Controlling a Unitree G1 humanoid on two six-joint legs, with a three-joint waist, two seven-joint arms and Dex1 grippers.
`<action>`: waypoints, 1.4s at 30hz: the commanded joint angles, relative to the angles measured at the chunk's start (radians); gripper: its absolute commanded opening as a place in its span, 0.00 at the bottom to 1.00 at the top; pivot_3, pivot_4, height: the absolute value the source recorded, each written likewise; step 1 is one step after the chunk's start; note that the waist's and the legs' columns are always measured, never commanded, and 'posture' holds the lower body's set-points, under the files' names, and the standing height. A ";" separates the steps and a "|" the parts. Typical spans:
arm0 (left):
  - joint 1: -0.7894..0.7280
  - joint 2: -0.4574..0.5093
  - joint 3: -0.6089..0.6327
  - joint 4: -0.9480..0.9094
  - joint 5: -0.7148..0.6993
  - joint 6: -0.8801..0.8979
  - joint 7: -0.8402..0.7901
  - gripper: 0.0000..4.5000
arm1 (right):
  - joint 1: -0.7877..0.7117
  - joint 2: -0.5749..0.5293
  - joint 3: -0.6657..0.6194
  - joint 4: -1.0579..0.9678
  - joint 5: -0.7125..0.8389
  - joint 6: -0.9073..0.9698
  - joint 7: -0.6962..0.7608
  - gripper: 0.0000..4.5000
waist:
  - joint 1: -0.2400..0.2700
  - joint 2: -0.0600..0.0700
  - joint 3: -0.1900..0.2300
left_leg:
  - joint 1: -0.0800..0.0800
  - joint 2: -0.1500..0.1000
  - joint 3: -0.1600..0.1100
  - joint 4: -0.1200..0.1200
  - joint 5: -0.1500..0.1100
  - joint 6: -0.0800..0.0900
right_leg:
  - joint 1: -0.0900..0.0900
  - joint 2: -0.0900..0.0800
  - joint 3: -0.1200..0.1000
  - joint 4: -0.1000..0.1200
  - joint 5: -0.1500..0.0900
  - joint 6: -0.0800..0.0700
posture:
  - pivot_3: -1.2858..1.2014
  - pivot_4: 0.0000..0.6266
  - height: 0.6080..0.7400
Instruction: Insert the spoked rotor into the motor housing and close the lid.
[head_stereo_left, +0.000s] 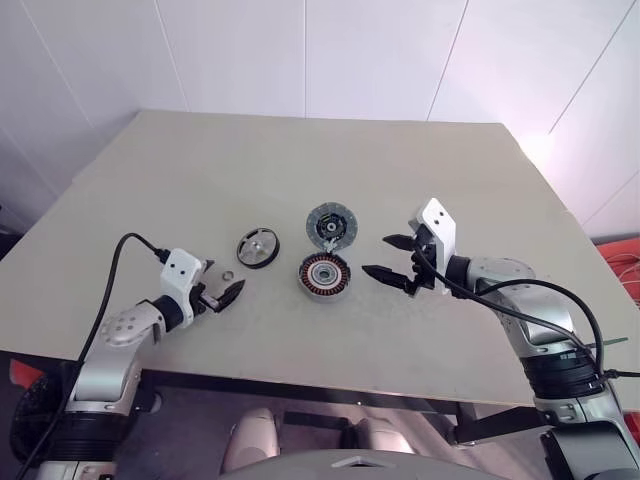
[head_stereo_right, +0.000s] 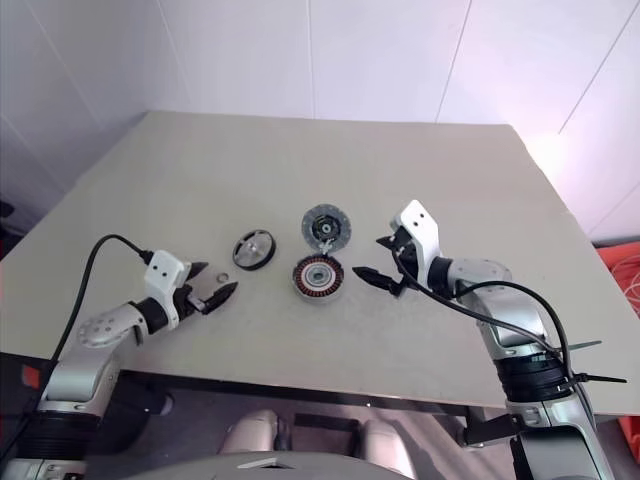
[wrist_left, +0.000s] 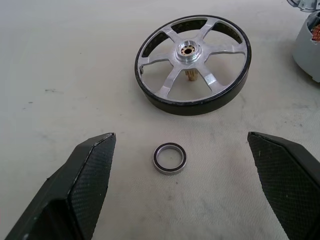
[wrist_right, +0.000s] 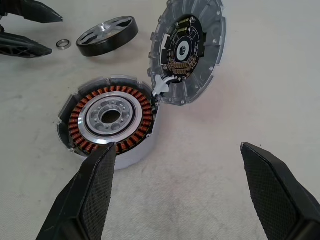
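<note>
The spoked rotor (head_stereo_left: 258, 247), black-rimmed with a silver spoked face, lies flat on the table left of centre. To its right sits the motor housing (head_stereo_left: 325, 277), its copper windings ringing a silver hub. The grey lid (head_stereo_left: 331, 225) stands tilted up just behind the housing, its circuit side showing and joined to it at the edge. My left gripper (head_stereo_left: 229, 279) is open low over the table, just short of the rotor (wrist_left: 192, 65). My right gripper (head_stereo_left: 376, 255) is open right of the housing (wrist_right: 107, 120), pointing at it, nothing between its fingers.
A small metal bearing ring (wrist_left: 169, 158) lies on the table between my left fingers, just in front of the rotor. The beige table (head_stereo_left: 300, 160) stretches bare toward the white wall. Its front edge runs close under both arms.
</note>
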 joint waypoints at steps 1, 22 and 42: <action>-0.012 -0.005 0.003 -0.018 -0.009 -0.013 0.002 1.00 | -0.020 0.005 -0.005 -0.022 0.002 -0.021 -0.008 1.00 | 0.000 0.000 0.000 | 0.000 0.000 0.000 0.000 0.000 0.000 | 0.000 0.000 0.000 0.000 0.000 0.000 | 0.52 0.00 1.00; -0.023 -0.023 -0.008 0.073 0.042 -0.049 0.028 0.82 | -0.025 0.018 -0.009 -0.011 -0.007 -0.040 -0.043 1.00 | 0.000 0.000 0.000 | 0.000 0.000 -0.001 -0.001 0.000 0.000 | 0.001 0.000 -0.001 -0.001 0.000 0.000 | 0.52 0.00 1.00; -0.020 -0.014 -0.008 0.053 0.053 -0.010 0.036 0.51 | -0.034 0.024 -0.013 -0.003 -0.007 -0.055 -0.060 1.00 | -0.001 0.000 0.000 | 0.000 0.000 -0.001 -0.001 0.000 0.000 | 0.001 0.000 -0.001 -0.001 0.000 0.000 | 0.52 0.00 1.00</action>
